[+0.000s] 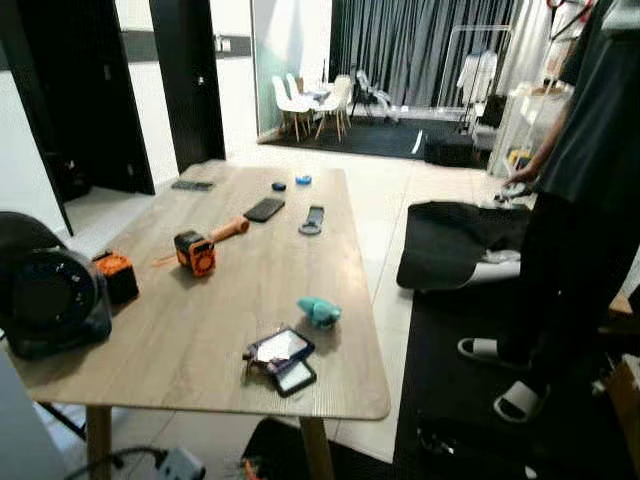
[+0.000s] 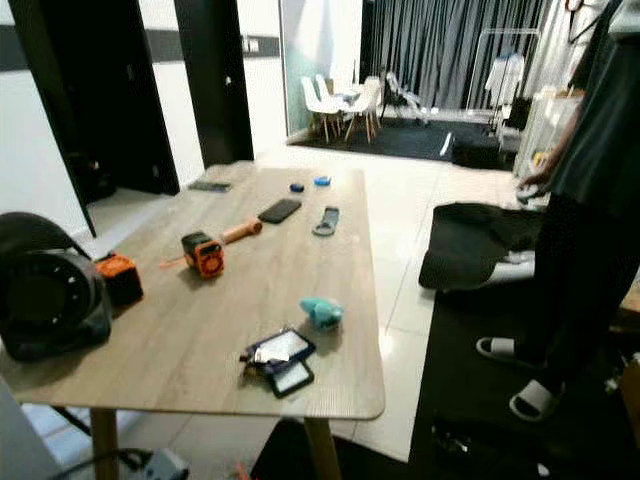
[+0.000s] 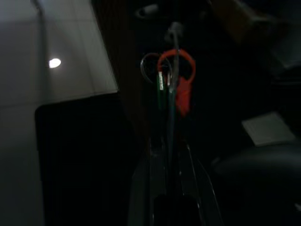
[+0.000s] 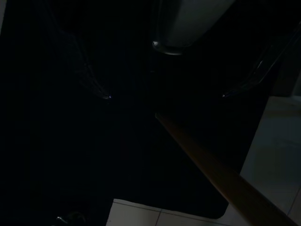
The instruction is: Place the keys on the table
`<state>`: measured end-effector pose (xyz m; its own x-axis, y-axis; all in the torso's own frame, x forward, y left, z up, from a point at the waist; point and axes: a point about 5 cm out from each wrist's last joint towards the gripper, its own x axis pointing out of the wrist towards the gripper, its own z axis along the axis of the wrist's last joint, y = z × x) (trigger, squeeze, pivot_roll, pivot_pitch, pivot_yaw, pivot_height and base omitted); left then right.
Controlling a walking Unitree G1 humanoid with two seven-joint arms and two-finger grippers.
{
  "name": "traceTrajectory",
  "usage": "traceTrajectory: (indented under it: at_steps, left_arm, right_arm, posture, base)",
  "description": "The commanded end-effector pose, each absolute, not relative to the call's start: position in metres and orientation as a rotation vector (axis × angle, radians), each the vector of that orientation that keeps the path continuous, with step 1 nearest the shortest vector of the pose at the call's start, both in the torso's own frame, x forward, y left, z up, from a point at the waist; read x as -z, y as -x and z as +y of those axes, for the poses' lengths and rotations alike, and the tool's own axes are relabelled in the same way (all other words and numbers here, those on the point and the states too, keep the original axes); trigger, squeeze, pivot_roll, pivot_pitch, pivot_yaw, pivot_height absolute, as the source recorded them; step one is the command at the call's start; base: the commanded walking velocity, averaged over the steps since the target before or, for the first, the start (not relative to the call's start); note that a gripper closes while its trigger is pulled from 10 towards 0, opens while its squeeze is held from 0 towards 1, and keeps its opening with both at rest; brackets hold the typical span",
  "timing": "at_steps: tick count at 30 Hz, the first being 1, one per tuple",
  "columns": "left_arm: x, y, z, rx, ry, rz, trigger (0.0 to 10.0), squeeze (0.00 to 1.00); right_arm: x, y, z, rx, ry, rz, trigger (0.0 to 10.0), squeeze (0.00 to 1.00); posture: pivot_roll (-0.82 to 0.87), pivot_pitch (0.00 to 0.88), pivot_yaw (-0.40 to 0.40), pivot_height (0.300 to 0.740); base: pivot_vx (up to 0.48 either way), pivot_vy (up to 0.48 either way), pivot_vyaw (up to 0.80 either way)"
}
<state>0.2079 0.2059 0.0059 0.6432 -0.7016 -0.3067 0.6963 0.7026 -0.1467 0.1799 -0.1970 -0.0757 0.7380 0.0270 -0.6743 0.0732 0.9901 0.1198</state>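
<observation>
Below the wooden table, the left gripper pinches the keys on their orange tag between narrow fingers. The keys should be lifted well above the near edge before release. Whether the right gripper's fingers are open cannot be told.

The left tool hangs low in shadow, its two black fingers pressed close together and pinching a key ring with an orange tag at their tips. The right arm hangs idle in deep shade, too dark to make out its tool.
</observation>
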Motion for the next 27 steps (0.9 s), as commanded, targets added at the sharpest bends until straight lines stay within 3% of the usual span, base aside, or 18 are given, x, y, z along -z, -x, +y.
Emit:
traceTrajectory:
  at_steps: [1,16,18,20,27]
  left_arm:
    - [-0.011,-0.207,0.205,0.837,0.046,0.361,10.0,0.00]
    - [-0.070,-0.220,0.203,1.090,0.163,0.320,10.0,0.00]
    - [-0.082,-0.223,0.197,1.120,0.184,0.288,10.0,0.00]
    - [-0.114,-0.237,0.173,1.143,0.306,0.179,10.0,0.00]
    - [-0.132,-0.246,0.151,1.162,0.386,0.126,10.0,0.00]
  right_arm:
    - [0.077,-0.178,-0.195,0.027,-0.151,0.748,10.0,0.00]
    - [0.077,-0.178,-0.193,0.024,-0.165,0.750,10.0,0.00]
    - [0.078,-0.178,-0.193,0.026,-0.165,0.751,10.0,0.00]
    - [0.078,-0.177,-0.194,0.030,-0.164,0.754,10.0,0.00]
    - [0.078,-0.178,-0.194,0.031,-0.165,0.753,10.0,0.00]
  posture:
    - [0.07,0.000,0.009,0.740]
    - [0.06,0.000,0.015,0.740]
    - [0.06,0.000,0.015,0.740]
    - [0.06,0.000,0.014,0.740]
    - [0.06,0.000,0.015,0.740]
  base:
    - [0.000,0.000,0.00]
    - [0.000,0.000,0.00]
    - [0.000,0.000,0.00]
    - [0.000,0.000,0.00]
    - [0.000,0.000,0.00]
